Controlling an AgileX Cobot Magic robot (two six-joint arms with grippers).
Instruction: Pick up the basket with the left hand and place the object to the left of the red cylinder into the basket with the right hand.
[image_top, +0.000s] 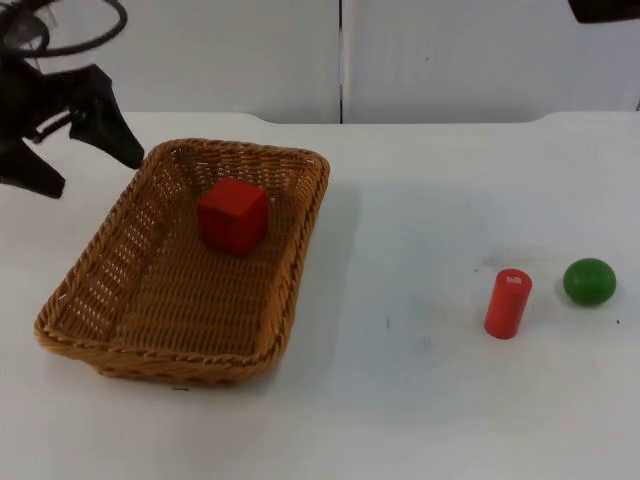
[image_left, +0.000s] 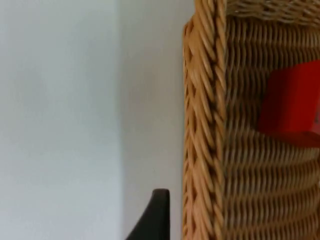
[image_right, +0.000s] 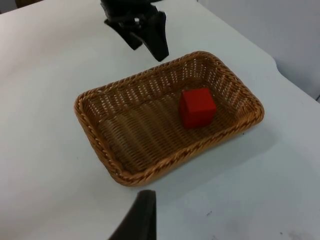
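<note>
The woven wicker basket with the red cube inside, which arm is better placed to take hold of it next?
Left. The left pincer hangs open just outside the woven wicker basket at its far left rim; the red cube already lies inside.

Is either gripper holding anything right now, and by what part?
Nothing is held. The left gripper is open beside the basket rim, not touching it.

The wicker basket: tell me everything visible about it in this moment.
The rectangular tan wicker basket is woven, with a braided rim and rounded corners. It sits flat on the white table, upright and open-topped. A red cube rests on its floor toward the far end. The left end effector is just outside its far-left corner, beside the rim without gripping it. The red cylinder stands well apart.
</note>
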